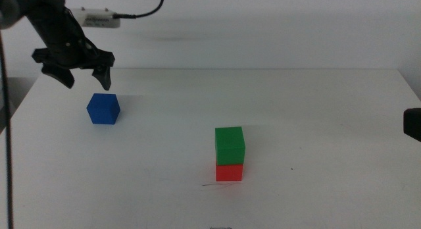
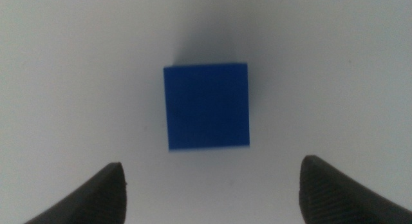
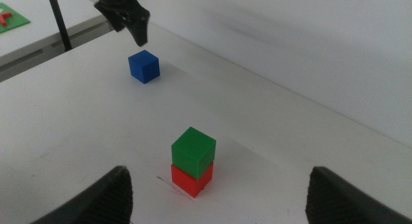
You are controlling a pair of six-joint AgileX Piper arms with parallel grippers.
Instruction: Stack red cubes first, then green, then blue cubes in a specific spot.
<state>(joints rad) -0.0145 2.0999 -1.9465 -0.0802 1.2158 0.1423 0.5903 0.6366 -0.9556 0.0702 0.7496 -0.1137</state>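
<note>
The green cube [image 1: 229,145] sits on top of the red cube [image 1: 229,172] near the table's middle, beside a thin dark scratch [image 1: 212,184] on the white top. Both also show in the right wrist view: green cube [image 3: 193,149], red cube [image 3: 191,180]. The blue cube [image 1: 103,108] lies alone at the left. My left gripper [image 1: 84,77] hangs open just above and behind it, touching nothing; from the left wrist the blue cube [image 2: 206,106] lies ahead of the spread jaws. My right gripper [image 3: 219,198] waits open at the right edge.
The white table [image 1: 316,124] ends at a far edge against a pale wall. A white cable box [image 1: 99,18] rides on the left arm. A second table with a green mat [image 3: 9,18] stands beyond the left side.
</note>
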